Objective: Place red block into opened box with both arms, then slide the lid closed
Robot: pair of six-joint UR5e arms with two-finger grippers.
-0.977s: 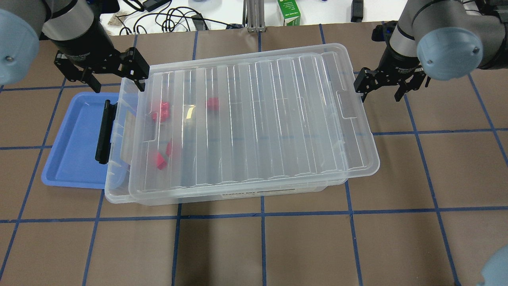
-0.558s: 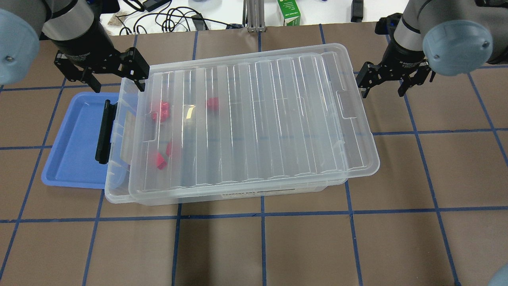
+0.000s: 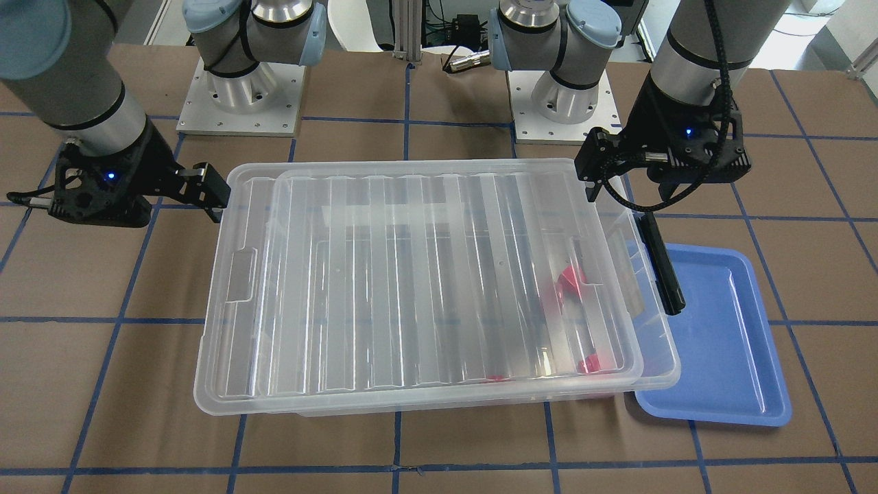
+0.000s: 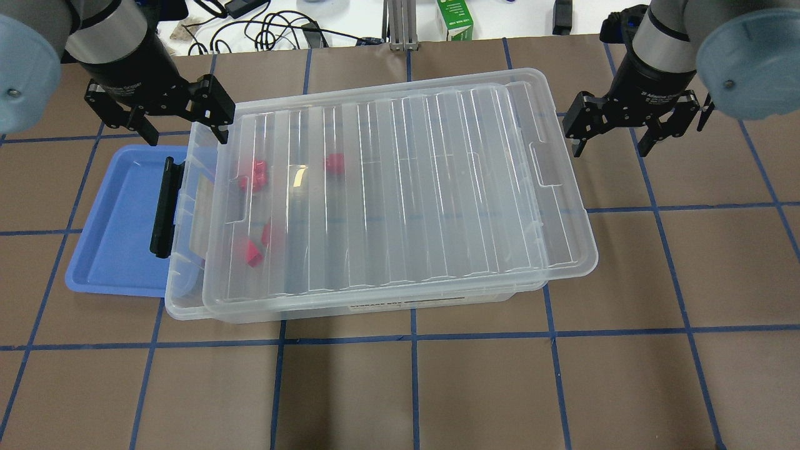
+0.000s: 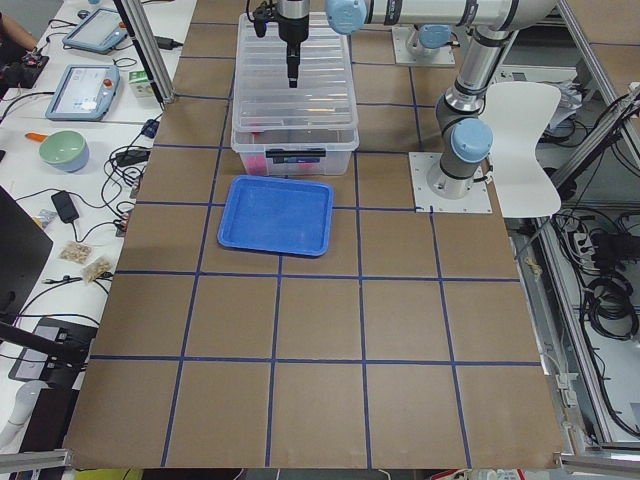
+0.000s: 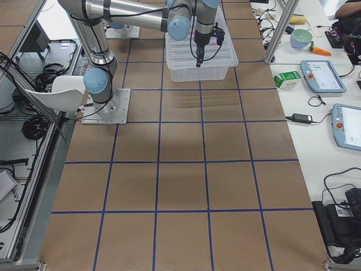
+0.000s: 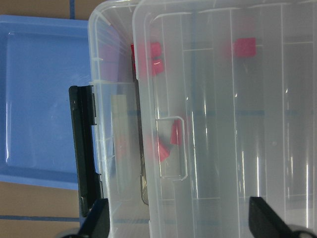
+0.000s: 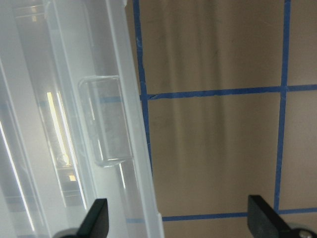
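Note:
The clear box [image 4: 179, 300] stands mid-table with the ribbed lid [image 4: 406, 187] lying on it, shifted toward my right, so a narrow strip at the box's left end is uncovered. Several red blocks [image 4: 253, 176] lie inside near that end, seen through the lid [image 7: 223, 124] as red blocks [image 7: 148, 57]. My left gripper [image 4: 182, 125] hovers open over the box's far left corner, holding nothing. My right gripper [image 4: 615, 139] is open and empty over the table, just past the lid's right short edge [image 8: 104, 119], not touching it.
A blue tray [image 4: 119, 219] lies partly under the box's left end, beside the black latch [image 4: 164, 206]. Cables and a green carton [image 4: 455, 19] sit beyond the far table edge. Bare brown table [image 4: 656, 281] with blue tape lines surrounds the box.
My right gripper has risen, staying just past the lid's short edge. The left gripper, lid and box have not moved.

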